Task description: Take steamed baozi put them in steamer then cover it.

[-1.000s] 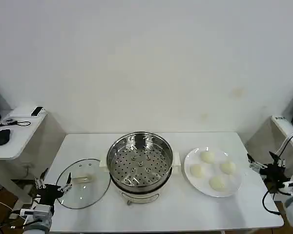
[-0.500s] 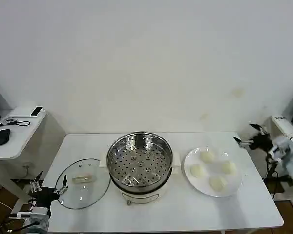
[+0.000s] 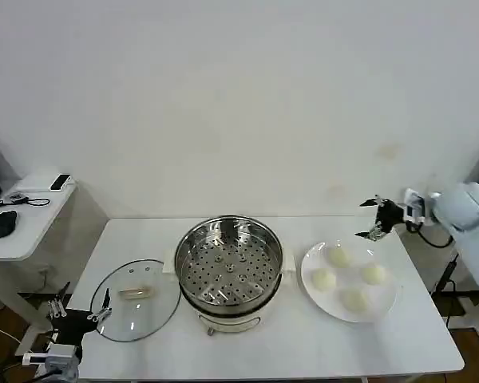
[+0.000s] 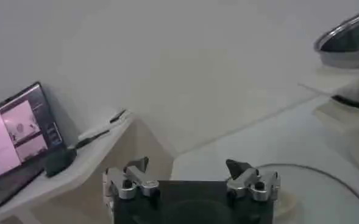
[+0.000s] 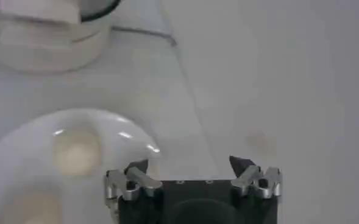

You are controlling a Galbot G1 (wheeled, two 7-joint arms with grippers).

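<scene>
We see the right gripper (image 3: pixel 372 219) raised above the far right part of the desk (image 3: pixel 255 351), its jaws spread and empty. Just below and in front of it sits the white plate (image 3: pixel 385 307) carrying the four steamed baozi (image 3: pixel 339 257), none touched. Farther out from this gripper, toward the desk's middle, stands the steamer (image 3: pixel 229 264), uncovered. Beyond that lies the cover (image 3: pixel 136 299), flat on the desk. The left gripper (image 3: pixel 80 309) is raised beside the cover, jaws spread.
</scene>
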